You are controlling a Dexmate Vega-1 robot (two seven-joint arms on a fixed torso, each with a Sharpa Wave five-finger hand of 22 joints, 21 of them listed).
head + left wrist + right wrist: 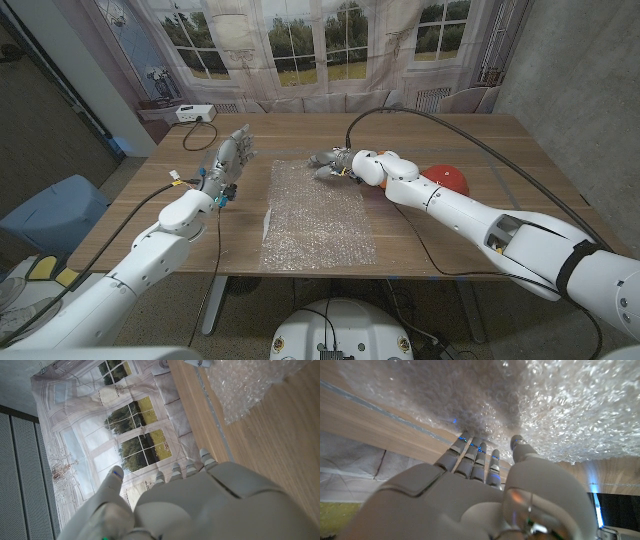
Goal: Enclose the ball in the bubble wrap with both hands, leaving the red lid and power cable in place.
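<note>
White glossy arms, black cuff band on right arm [575, 268]; grey jointed hands, blue fingertip marks.

One sheet of bubble wrap [318, 213] lay on the counter [480, 140], with one red lid [447, 179]. One white box [193, 113] sat there. Several black cables [430, 118] crossed it.

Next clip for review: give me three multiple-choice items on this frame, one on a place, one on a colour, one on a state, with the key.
1. Where is the right hand?
A. at the bubble wrap's far edge
B. at the table's near edge
C. on the lid

2. What colour is the lid?
A. blue
B. red
C. green

3. How is the left hand?
A. gripping the wrap
B. holding the ball
C. open, holding nothing

Key: A, the head view shows it at the sheet's far edge; B, it is red beside the right arm; C, its fingers are apart and off the sheet.
</note>
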